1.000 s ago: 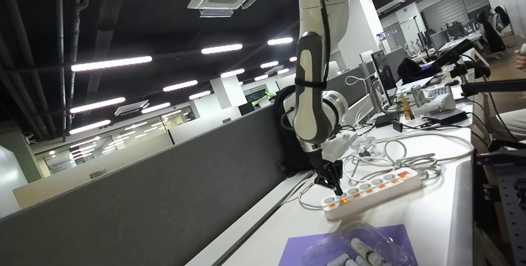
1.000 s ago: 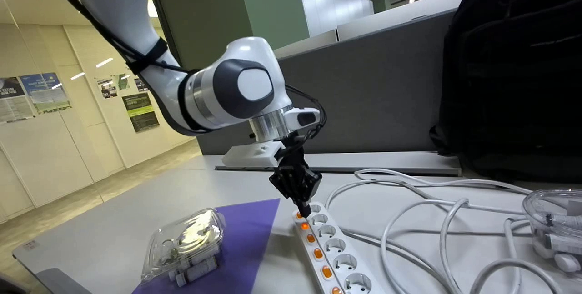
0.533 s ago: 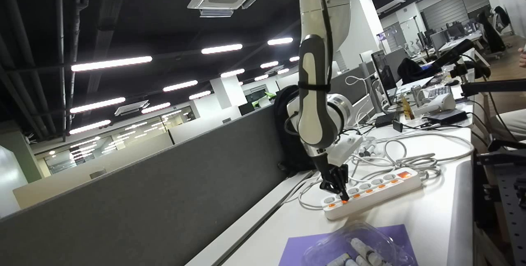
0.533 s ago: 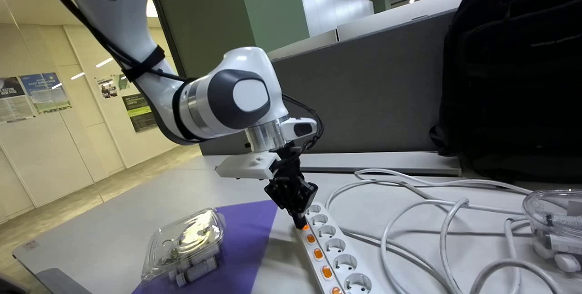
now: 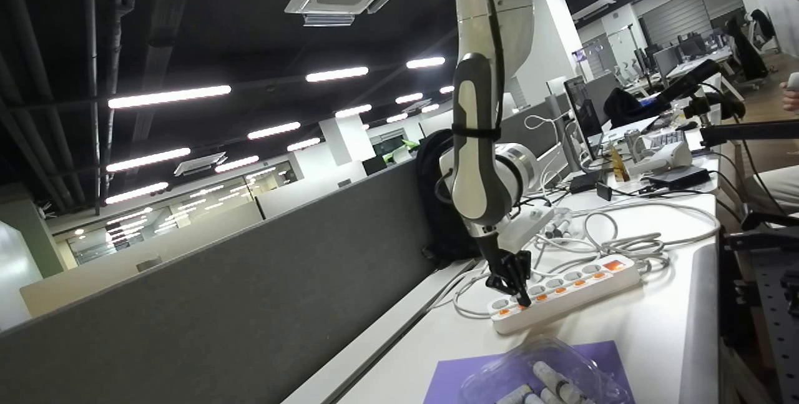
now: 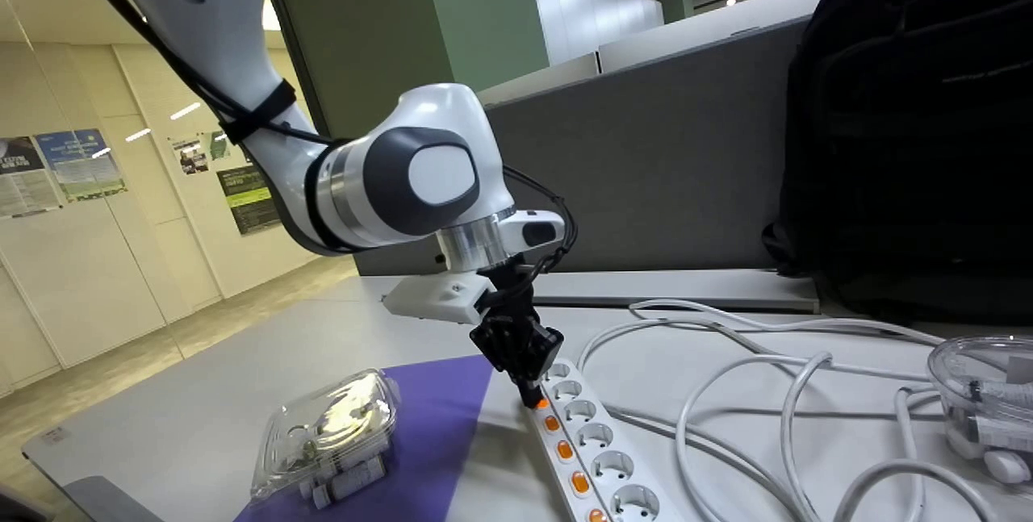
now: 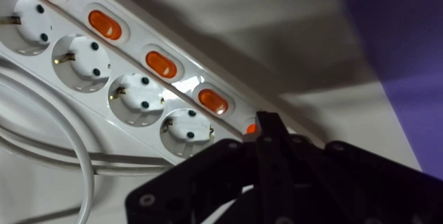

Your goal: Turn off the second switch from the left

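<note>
A white power strip (image 5: 580,304) with several sockets and a row of orange switches lies on the white desk; it also shows in an exterior view (image 6: 595,435) and the wrist view (image 7: 131,49). The second switch from the left (image 5: 521,306) is brighter orange than the others and partly covered by my fingertips; it also shows in the wrist view (image 7: 251,128). My gripper (image 5: 525,303) is shut, points down and holds nothing. In the wrist view, its fingertips (image 7: 271,116) are right at this switch, toward the strip's edge. Whether they press it I cannot tell. The leftmost switch (image 5: 504,311) is beside them.
A purple sheet (image 6: 452,409) with a clear plastic box (image 6: 331,433) holding tubes lies near the strip. White cables (image 6: 767,425) loop behind it. A dark grey partition (image 5: 281,279) and a black backpack (image 6: 912,167) stand at the back. A clear container (image 6: 984,401) sits beside the cables.
My shut gripper has moved down and slightly across to the second switch, covering part of it. Over the last half second it has barely moved.
</note>
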`<state>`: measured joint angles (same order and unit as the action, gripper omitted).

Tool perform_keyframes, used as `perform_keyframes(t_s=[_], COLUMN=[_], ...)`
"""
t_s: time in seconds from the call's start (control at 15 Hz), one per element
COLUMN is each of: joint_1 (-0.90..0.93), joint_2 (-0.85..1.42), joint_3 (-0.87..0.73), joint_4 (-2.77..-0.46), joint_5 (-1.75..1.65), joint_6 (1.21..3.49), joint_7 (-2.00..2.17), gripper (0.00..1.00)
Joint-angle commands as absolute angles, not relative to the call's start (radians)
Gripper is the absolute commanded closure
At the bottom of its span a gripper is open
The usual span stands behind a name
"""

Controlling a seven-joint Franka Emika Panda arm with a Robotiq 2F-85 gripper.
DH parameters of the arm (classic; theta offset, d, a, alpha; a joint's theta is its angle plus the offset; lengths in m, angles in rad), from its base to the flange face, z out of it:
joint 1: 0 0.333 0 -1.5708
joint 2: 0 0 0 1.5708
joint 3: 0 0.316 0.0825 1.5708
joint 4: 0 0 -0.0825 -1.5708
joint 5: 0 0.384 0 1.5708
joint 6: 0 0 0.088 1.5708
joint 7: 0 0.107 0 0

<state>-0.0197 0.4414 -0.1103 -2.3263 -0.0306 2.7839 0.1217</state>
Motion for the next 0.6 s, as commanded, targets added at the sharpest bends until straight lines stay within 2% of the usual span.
perform_keyframes(t_s=[0.0, 0.53], joint_1=[-0.062, -0.217], joint_2=[0.442, 0.466], joint_3=[-0.076, 0.028], joint_4=[-2.325, -2.304], joint_5=[0.031, 0.269], joint_6=[2.783, 2.754], joint_7=[0.09, -0.038], gripper=[1.0, 1.0])
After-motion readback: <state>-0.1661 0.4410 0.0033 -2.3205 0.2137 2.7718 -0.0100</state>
